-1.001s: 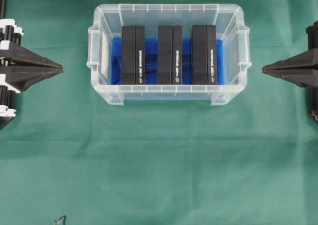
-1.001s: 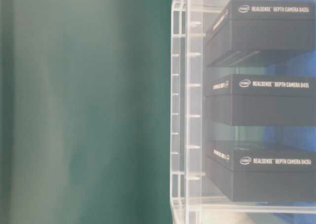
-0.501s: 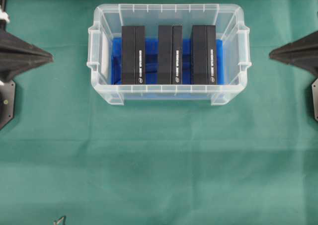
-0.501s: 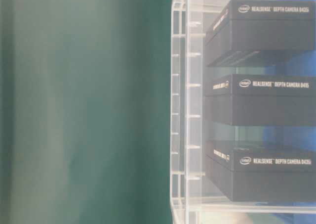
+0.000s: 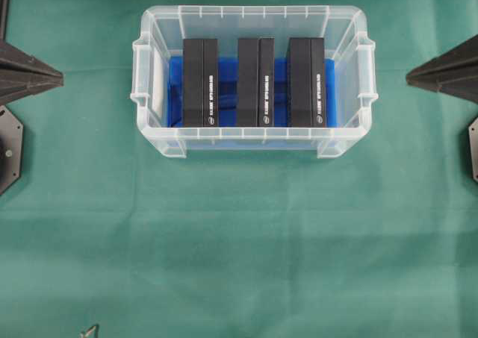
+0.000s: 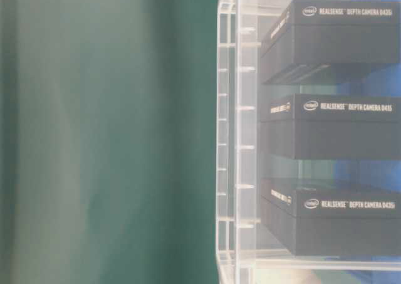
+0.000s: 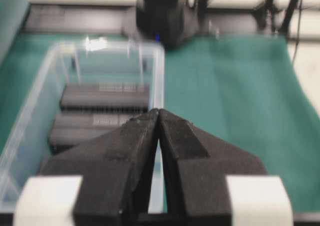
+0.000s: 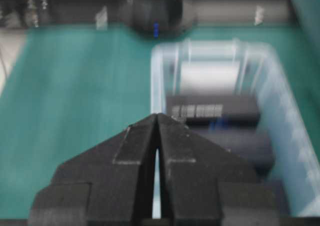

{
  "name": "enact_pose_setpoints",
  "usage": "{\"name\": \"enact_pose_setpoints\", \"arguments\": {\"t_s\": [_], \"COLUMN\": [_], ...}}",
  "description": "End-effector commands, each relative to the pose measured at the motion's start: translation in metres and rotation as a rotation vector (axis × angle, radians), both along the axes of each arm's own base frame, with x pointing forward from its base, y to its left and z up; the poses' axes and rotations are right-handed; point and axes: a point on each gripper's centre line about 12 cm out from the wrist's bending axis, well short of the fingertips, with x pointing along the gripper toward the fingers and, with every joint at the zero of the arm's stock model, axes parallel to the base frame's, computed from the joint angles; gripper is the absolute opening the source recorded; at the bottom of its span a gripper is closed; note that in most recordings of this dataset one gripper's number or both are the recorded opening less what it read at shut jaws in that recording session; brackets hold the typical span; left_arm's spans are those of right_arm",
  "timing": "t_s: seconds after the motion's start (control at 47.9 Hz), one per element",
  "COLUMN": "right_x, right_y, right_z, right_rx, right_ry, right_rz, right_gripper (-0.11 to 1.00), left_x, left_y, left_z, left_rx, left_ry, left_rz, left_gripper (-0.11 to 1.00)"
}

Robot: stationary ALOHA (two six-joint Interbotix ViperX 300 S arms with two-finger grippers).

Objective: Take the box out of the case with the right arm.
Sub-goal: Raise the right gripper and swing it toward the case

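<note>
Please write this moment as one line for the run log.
case: three boxes inside, none lifted | right gripper: shut, empty, outside case | left gripper: shut, empty | phase: pick not yet begun

Both wrist views were motion-blurred; print on the boxes (image 8: 215, 111) was unreadable there. Overhead, the left gripper (image 5: 58, 77) and right gripper (image 5: 410, 75) were cut off by the side edges, only pointed tips showing. The table-level view cropped the case (image 6: 227, 133) at top, bottom and right, and the boxes' right ends were cut off. Small object (image 5: 89, 330) at the overhead's bottom edge was too small to identify.
</note>
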Motion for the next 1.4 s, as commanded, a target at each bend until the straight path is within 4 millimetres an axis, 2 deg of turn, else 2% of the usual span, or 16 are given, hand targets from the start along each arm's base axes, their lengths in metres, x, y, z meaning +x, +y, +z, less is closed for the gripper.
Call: {"name": "enact_pose_setpoints", "arguments": {"t_s": [0.0, 0.376, 0.542, 0.939, 1.064, 1.377], "right_x": [-0.002, -0.021, -0.025, -0.022, -0.021, -0.023], "right_y": [0.0, -0.001, -0.001, -0.001, -0.001, -0.004], "right_z": [0.004, -0.027, -0.036, -0.036, -0.031, -0.033], "right_rx": [0.025, 0.101, 0.11, 0.149, 0.304, 0.814], "right_ry": [0.09, 0.691, 0.863, 0.885, 0.863, 0.799], "right_rz": [-0.011, -0.087, -0.11, -0.152, -0.301, -0.836], "right_gripper": [0.01, 0.01, 0.01, 0.01, 0.01, 0.01], "left_x": [-0.001, -0.017, -0.019, -0.018, -0.018, -0.016], "left_y": [-0.001, -0.009, -0.01, -0.01, -0.01, -0.01], "left_z": [0.005, -0.015, -0.022, -0.022, -0.022, -0.023], "left_rx": [0.001, 0.019, 0.026, 0.025, 0.025, 0.024], "left_ry": [0.087, 0.684, 0.831, 0.835, 0.837, 0.842], "left_rz": [-0.003, -0.042, -0.043, -0.042, -0.042, -0.041], "left_gripper": [0.02, 0.02, 0.02, 0.02, 0.02, 0.02]}}
